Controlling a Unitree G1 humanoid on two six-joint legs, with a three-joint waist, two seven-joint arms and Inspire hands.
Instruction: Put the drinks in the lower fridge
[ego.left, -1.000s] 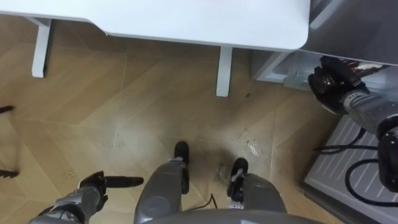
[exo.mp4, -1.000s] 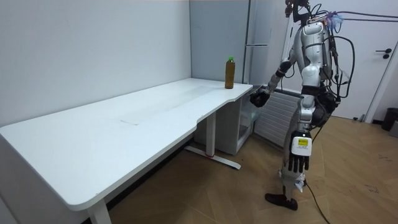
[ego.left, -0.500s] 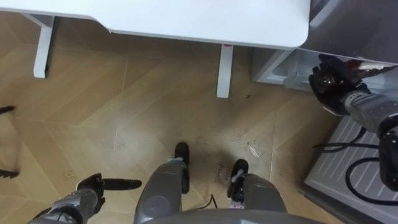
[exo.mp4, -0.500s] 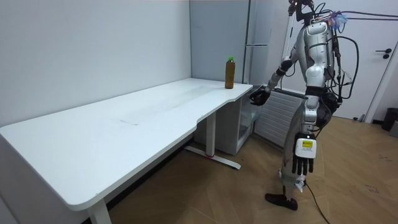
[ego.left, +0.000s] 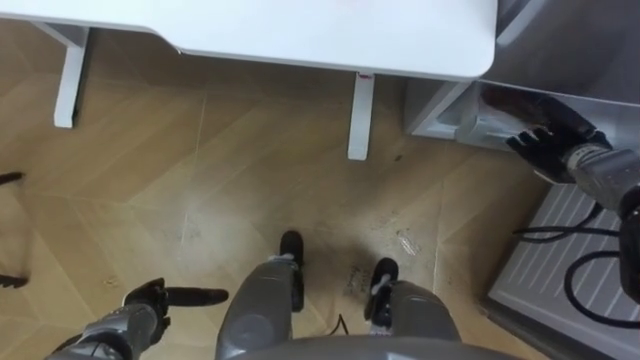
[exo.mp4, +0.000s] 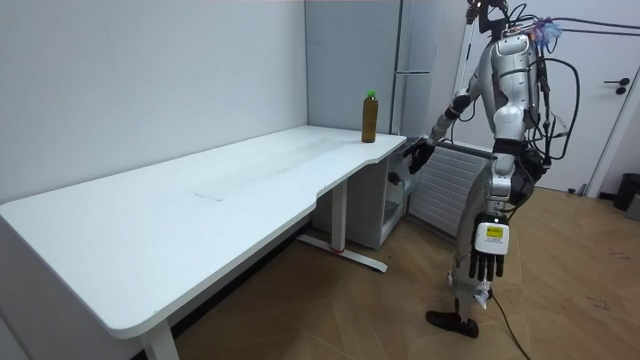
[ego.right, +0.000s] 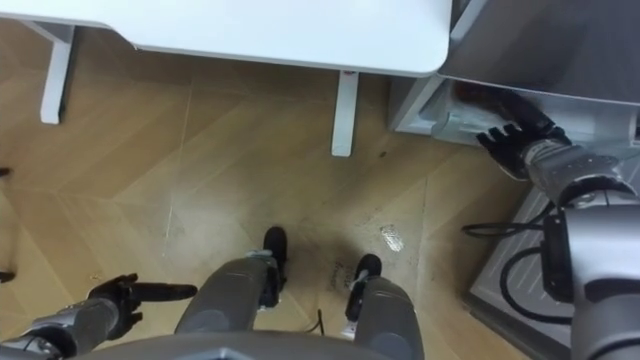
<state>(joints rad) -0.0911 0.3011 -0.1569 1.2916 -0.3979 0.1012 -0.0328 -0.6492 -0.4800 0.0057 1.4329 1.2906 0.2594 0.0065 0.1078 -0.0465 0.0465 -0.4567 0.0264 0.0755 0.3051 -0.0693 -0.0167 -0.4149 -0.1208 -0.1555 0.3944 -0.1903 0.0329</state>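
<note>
Left eye view, right hand (ego.left: 548, 150): fingers straight and spread, grasping nothing, reaching at the opening of the lower fridge (ego.left: 440, 112) beside the table (ego.left: 300, 30).
Left eye view, left hand (ego.left: 140, 305): low at the robot's side, fingers relaxed, empty.
Room view, bottle (exo.mp4: 369, 117): upright on the table's far corner, near the raised right hand but apart from it, on the room view's left of it.
Right eye view, right hand: fingertips against the fridge's edge; whether they touch it cannot be told.
</note>
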